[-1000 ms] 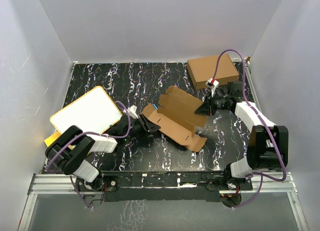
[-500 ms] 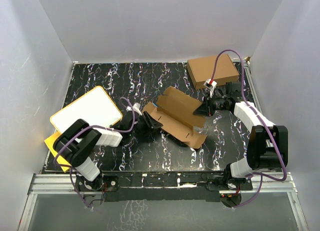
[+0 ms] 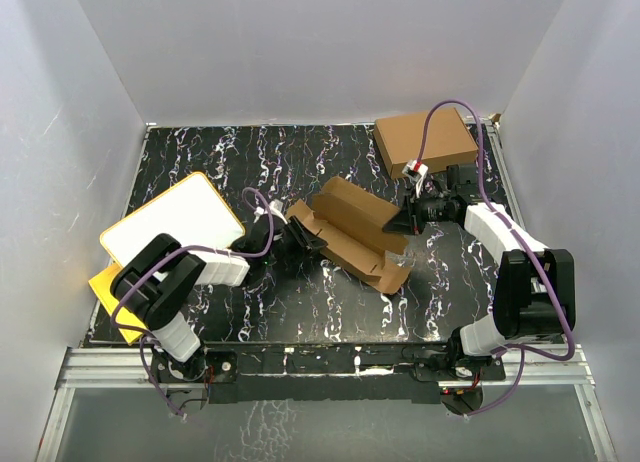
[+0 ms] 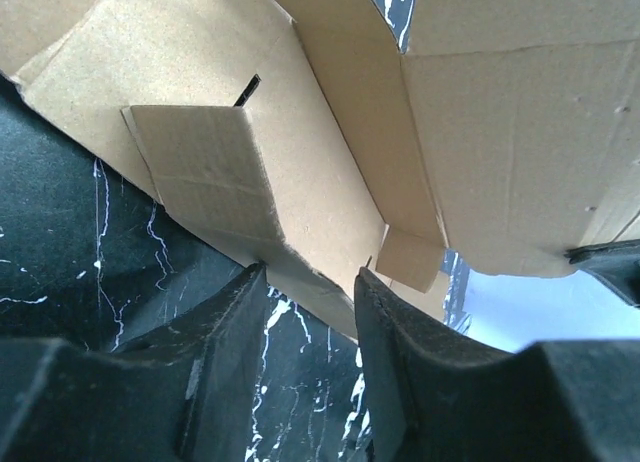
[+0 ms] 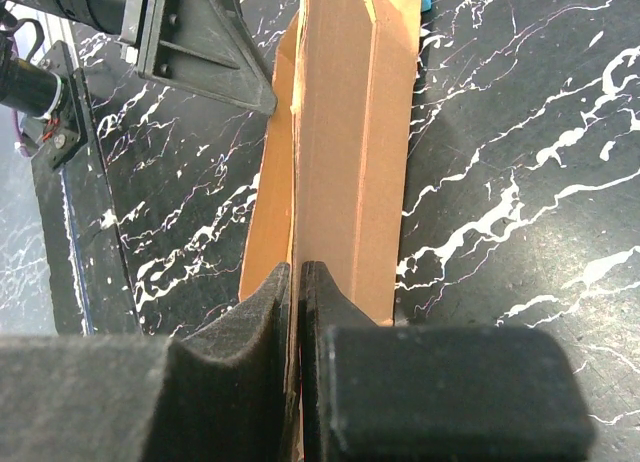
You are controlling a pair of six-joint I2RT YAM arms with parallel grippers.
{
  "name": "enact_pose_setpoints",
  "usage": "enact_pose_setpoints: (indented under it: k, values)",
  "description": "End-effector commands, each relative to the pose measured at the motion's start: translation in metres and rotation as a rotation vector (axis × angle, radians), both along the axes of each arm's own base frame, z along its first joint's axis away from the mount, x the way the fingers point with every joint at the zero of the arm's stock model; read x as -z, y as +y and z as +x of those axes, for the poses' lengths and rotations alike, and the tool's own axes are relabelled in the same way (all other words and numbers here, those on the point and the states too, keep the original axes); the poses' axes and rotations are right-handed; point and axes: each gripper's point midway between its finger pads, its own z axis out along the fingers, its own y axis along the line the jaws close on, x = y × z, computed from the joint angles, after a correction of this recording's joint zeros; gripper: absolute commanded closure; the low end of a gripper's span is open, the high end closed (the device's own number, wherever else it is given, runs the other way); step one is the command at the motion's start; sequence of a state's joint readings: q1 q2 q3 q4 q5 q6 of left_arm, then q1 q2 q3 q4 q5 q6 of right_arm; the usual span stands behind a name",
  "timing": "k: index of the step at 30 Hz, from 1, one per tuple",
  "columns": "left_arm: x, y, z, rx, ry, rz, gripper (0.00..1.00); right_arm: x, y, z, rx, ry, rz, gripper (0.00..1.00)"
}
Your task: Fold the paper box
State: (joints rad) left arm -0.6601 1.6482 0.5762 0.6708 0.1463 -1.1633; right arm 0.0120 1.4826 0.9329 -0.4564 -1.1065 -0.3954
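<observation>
The box (image 3: 352, 227) sat half-folded in the middle of the bench (image 3: 310, 317). The right claw (image 3: 405, 222) was clenched on its right-hand panel. The left claw (image 4: 305, 287) stood parted astride the left edge, gripping nothing. If the left pushed without closing, I reckoned the panel could slip free and spring flat, or crease at the right's pinch.

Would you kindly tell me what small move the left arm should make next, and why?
Probably close the left gripper on the paper box edge lying between its parted fingers; the right gripper pinches the opposite side, so both ends would then be held.
</observation>
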Motion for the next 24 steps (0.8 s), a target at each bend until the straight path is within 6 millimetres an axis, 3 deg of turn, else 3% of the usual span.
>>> enact_pose_setpoints:
  k: [1, 9, 15, 19, 24]
  values:
    - [-0.012, -0.002, -0.002, 0.057, -0.066, 0.020, 0.59, -0.011, 0.005, 0.001, -0.038, -0.053, 0.006, 0.92]
    - [-0.042, 0.018, -0.030, 0.275, -0.301, 0.127, 0.47, -0.032, -0.003, 0.009, -0.012, -0.149, -0.016, 0.92]
    - [-0.058, 0.055, -0.054, 0.413, -0.355, 0.316, 0.28, -0.039, -0.005, 0.012, -0.016, -0.195, -0.033, 0.92]
    - [-0.063, 0.092, -0.045, 0.379, -0.312, 0.473, 0.25, -0.041, -0.004, 0.012, -0.036, -0.205, -0.032, 0.92]
    - [-0.058, 0.130, -0.025, 0.264, -0.217, 0.536, 0.27, -0.041, -0.002, 0.009, -0.084, -0.219, -0.033, 0.92]
